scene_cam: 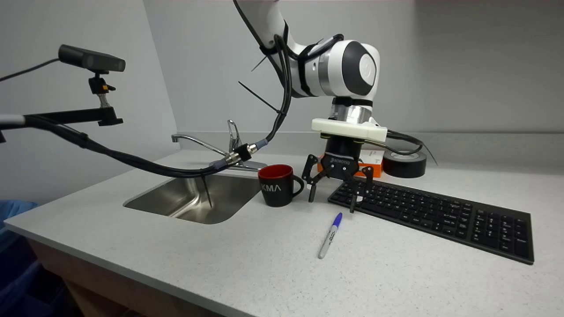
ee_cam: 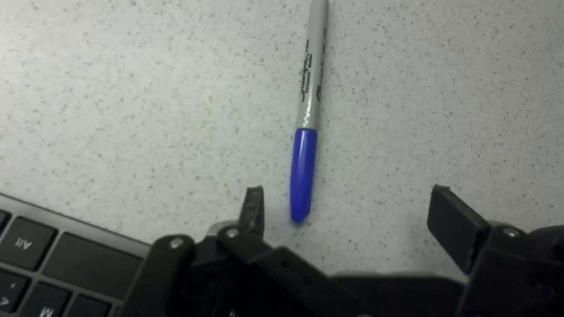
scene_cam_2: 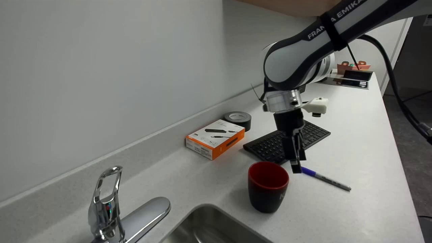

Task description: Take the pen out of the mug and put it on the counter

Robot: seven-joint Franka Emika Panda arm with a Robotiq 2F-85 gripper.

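We see the thin pen (ee_cam: 308,112) with a blue cap and light grey barrel lying flat on the light grey speckled counter (scene_cam: 220,255), near but apart from the upright, squat black mug (scene_cam: 276,196) with a red inside. Its long axis runs roughly between the flat black keyboard (scene_cam: 434,220) and the counter's front edge: cap toward the keyboard, grey end toward the front. In the wrist view we see the cap's tip between the fingertips of the black two-fingered gripper (ee_cam: 346,190), nearer the finger on the keyboard's side; both fingers stand well apart. In both exterior views the jointed white-and-dark arm (scene_cam: 359,66) reaches in from high up, wrist bent, the gripper hanging fingers-down above the counter.
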